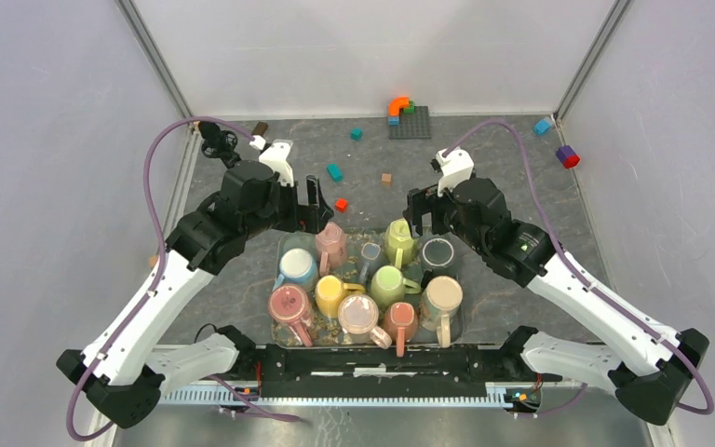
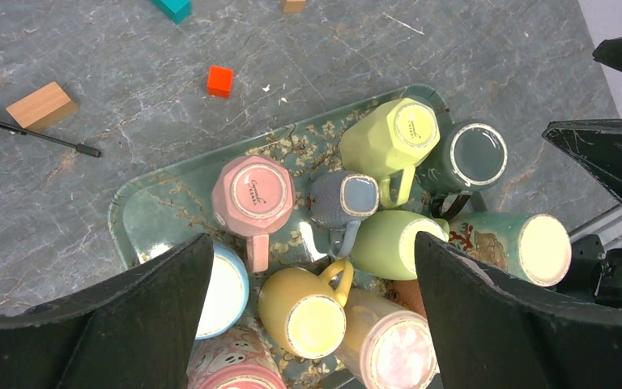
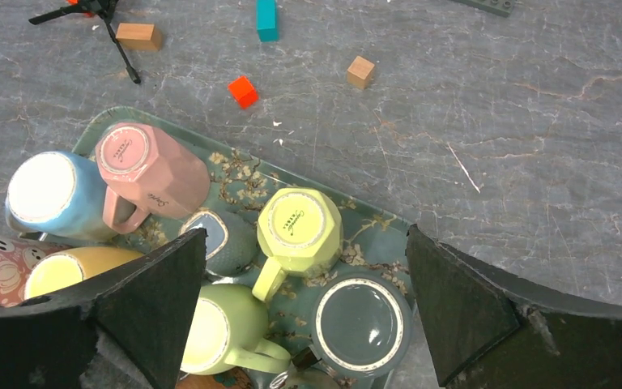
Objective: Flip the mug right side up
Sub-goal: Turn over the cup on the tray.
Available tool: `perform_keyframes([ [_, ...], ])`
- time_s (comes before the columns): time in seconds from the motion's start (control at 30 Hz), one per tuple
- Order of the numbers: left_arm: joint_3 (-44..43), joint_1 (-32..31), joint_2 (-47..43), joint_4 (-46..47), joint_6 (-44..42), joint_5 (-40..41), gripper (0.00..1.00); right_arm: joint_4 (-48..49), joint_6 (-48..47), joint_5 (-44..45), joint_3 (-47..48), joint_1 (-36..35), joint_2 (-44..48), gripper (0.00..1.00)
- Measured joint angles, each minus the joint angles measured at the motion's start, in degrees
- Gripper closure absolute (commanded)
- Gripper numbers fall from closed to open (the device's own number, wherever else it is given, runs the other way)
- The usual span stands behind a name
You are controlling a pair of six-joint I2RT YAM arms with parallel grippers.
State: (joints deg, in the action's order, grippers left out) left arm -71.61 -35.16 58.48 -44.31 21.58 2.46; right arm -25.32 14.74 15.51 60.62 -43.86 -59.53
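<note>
A teal flowered tray (image 1: 284,242) holds several mugs, all standing bottom up. At its back stand a pink faceted mug (image 1: 330,244), a blue-grey mug (image 1: 370,256), a lime faceted mug (image 1: 399,240) and a dark grey mug (image 1: 438,253). My left gripper (image 1: 309,216) is open and empty above the tray's left side. In the left wrist view it (image 2: 312,243) hovers over a yellow mug (image 2: 304,312). My right gripper (image 1: 425,216) is open and empty. In the right wrist view it (image 3: 304,233) hovers over the lime mug (image 3: 300,227), beside the dark grey mug (image 3: 362,324).
Loose blocks lie behind the tray: a red cube (image 1: 341,204), a teal block (image 1: 334,172) and a brown cube (image 1: 385,178). A grey baseplate (image 1: 410,121) sits at the back. A purple block (image 1: 568,156) lies by the right wall. Walls close in three sides.
</note>
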Motion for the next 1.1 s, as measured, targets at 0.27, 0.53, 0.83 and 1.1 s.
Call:
perform_keyframes([
  [0.27,1.0,0.0,0.5,-2.0,0.0,0.5,0.00,1.0,0.2,0.0,-2.9,0.0,0.6,0.02],
  [0.53,4.7,0.0,0.3,-3.6,1.3,2.3,0.00,2.1,0.3,0.2,-5.1,0.0,1.7,0.02],
  [0.83,12.2,0.0,-1.4,-4.8,4.9,4.7,0.03,3.4,0.7,0.2,-8.7,0.0,3.1,0.02],
  [1.1,13.3,-2.5,1.9,-4.0,5.6,4.9,0.15,4.0,0.6,0.2,-9.1,0.0,3.7,0.02],
])
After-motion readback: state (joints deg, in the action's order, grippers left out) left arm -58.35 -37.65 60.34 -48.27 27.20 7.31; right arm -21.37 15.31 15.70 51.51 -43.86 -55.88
